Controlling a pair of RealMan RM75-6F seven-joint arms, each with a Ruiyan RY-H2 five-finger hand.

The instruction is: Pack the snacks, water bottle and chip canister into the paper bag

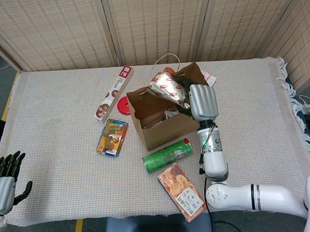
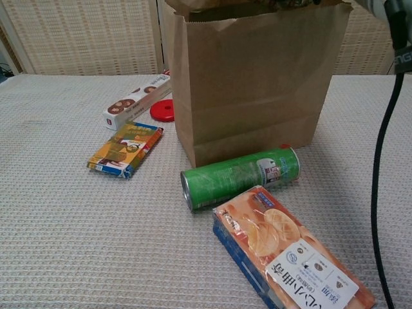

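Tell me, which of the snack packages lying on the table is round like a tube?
The green chip canister, lying on its side just in front of the paper bag. The orange cracker box, the blue-and-yellow snack box and the long white cookie box are all flat-sided.

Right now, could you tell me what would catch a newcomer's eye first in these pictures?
The brown paper bag standing mid-table, with the right hand above its opening holding a shiny snack packet. In front of the bag lie a green chip canister on its side and an orange cracker box.
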